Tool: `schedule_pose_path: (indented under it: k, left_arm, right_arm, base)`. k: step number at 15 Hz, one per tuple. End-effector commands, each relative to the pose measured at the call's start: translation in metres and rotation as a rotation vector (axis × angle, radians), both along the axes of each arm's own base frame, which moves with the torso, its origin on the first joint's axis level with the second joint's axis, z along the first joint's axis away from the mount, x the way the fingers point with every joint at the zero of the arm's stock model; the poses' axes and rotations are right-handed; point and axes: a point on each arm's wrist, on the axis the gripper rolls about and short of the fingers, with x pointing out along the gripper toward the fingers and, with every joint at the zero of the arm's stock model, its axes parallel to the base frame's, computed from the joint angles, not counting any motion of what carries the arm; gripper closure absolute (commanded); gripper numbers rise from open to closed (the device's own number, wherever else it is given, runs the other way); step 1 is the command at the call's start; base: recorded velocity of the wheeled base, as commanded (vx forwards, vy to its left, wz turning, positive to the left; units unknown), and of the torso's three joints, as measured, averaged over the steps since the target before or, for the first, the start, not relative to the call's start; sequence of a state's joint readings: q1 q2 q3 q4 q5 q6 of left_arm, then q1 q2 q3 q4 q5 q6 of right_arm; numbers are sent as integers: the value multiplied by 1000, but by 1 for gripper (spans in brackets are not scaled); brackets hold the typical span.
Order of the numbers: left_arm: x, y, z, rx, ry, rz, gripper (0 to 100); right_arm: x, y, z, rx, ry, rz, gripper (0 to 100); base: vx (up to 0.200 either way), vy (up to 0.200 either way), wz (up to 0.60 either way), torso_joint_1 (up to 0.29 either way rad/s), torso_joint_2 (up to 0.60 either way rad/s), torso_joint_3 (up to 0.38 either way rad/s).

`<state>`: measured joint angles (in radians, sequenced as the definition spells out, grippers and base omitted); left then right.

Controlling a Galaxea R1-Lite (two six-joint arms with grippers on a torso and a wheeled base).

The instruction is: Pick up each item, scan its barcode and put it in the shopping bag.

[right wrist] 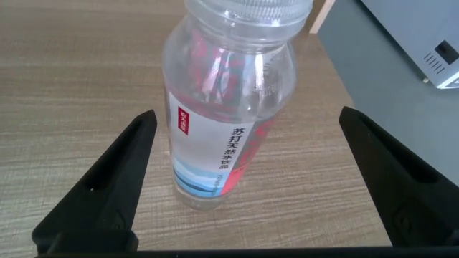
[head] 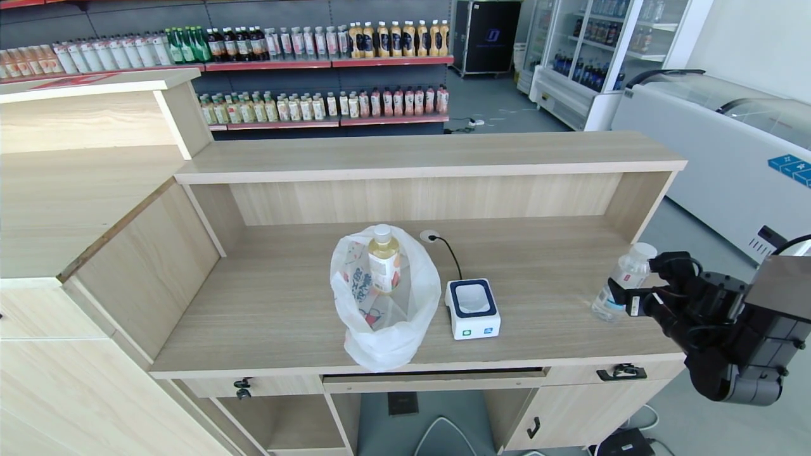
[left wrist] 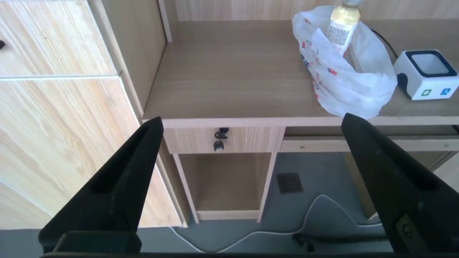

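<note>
Head view, counter (head: 538, 272): we log a pale wood checkout desk with a raised back ledge and a side wall on its left.
Background: we count two store shelves (head: 329, 63) of bottled drinks behind the desk, with chest freezers (head: 716, 145) to the right.
Scanner (head: 472, 308): white and dark blue, window facing up, near the desk's front edge. Its black cable (head: 451, 253) runs back to a hole in the desktop.
Shopping bag (head: 405, 329): white plastic, mouth open, touching or just beside the scanner's left side.
Tea bottle (head: 384, 259): upright inside the bag.
Obstructions: scanner and bag both stand between the desk's left side and the water bottle.
Water bottle (head: 621, 282): clear, white cap, upright near the desk's right end, well apart from the scanner.
Right gripper (right wrist: 247, 113): fingers spread wide. We see the water bottle between them, with neither finger touching it.
Left gripper (left wrist: 252, 120): fingers spread, holding nothing, well above the level of the desk's left drawer (left wrist: 222, 140), well apart from the bag.
</note>
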<state>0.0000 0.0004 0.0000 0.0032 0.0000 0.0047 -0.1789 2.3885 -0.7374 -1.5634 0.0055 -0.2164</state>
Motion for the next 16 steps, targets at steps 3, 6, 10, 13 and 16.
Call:
schedule_pose_path:
  k: [3, 6, 10, 13, 16]
  left_arm:
    - [0, 0, 0, 0, -1, 0, 0]
    - [0, 0, 0, 0, -1, 0, 0]
    - [0, 0, 0, 0, -1, 0, 0]
    - [0, 0, 0, 0, -1, 0, 0]
    - [0, 0, 0, 0, -1, 0, 0]
  right_arm:
    - [16, 4, -9, 2, -5, 18, 0]
    - [25, 3, -12, 4, -6, 18, 0]
    - [37, 1, -12, 4, -13, 18, 0]
    - [40, 0, -14, 6, -12, 18, 0]
    - [42, 1, -17, 7, -11, 44, 0]
  base:
    - [0, 0, 0, 0, 0, 0]
    - [0, 0, 0, 0, 0, 0]
    - [0, 0, 0, 0, 0, 0]
    - [0, 0, 0, 0, 0, 0]
    - [0, 0, 0, 0, 0, 0]
